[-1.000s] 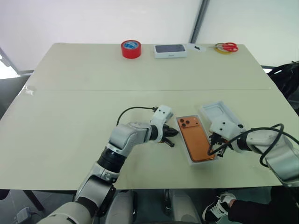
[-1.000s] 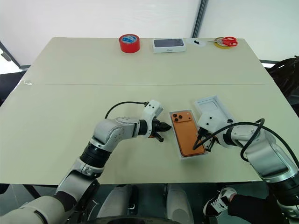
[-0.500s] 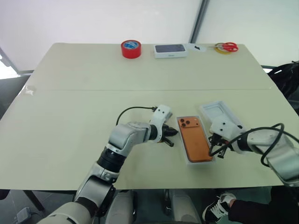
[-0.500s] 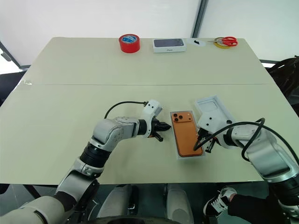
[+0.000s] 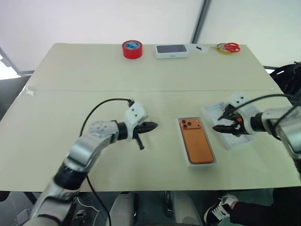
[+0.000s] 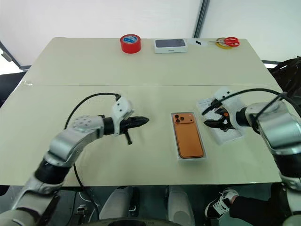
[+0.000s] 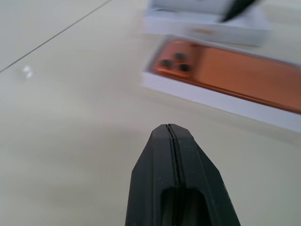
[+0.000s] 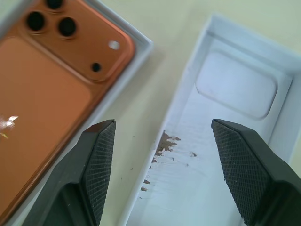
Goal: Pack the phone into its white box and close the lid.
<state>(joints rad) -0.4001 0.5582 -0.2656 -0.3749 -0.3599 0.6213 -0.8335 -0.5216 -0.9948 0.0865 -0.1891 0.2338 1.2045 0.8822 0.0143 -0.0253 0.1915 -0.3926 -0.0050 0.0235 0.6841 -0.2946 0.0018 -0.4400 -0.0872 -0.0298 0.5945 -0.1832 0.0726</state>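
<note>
**Packing done, closing left**

Finds the phone (image 6: 188, 136) lying flat and back up inside the white box (image 6: 191, 158), lenses toward the far edge of the table (image 6: 141, 70). Places the box near the table's front edge, right of its middle, square on the surface and untouched by either arm. Counts the first half of the task as done, by this look. Sees no lid on the box, so leaves the closing as the whole remaining job.

Notes, just beside the box toward the right edge, a white tray with a rounded recess (image 8: 235, 84), open side up. Cannot tell whether this serves as the lid. Catches the right gripper (image 6: 207, 118) hovering over the tray's near side, jaws spread wide and empty. Puts the left gripper (image 7: 171, 129) well apart from the box, toward the left edge, fingers pressed together on nothing, pointing at the phone.

Leaves along the far edge a red tape roll (image 6: 130, 43), a white box with a dark top (image 6: 170, 45) and scissors (image 6: 228, 42).
</note>
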